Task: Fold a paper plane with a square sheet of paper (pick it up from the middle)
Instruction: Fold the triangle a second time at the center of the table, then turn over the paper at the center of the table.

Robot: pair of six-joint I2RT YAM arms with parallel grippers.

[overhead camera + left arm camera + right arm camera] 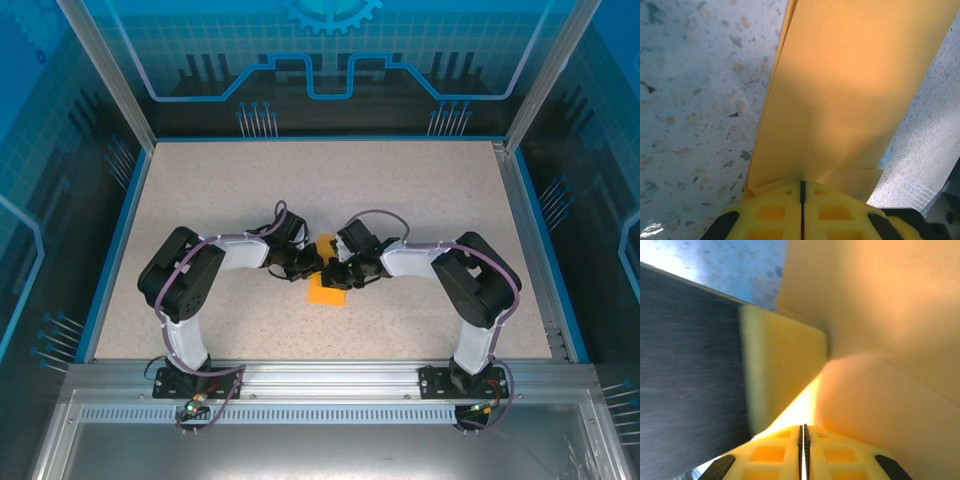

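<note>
Left fingers (790, 205): closed flat, seam shut, pinching the near edge of the sheet of paper (850, 90). The sheet runs straight out from the tips as a long orange band, already folded: stacked layer edges down its left side, a small flap just right of the tips.

Right fingers (815, 445): slightly open. Paper (880, 315) runs up into the seam and bulges to the right of the tips, so it reads as a press and slide on the paper. A blurred yellow block (785, 370) sits just left of the tips, probably the other arm's finger.

Overhead: the sheet (326, 290) sits between both sets of tips, mid-surface (420, 190), part showing below them.

Handling, my read: very light, thin, limp across any unsupported span, stiffer along creases. It slips little in foam pads but tears or crumples if the arms pull apart. Grip on a crease or a multi-layer edge, near the middle, never a single loose corner. Keep it slack between the arms.
</note>
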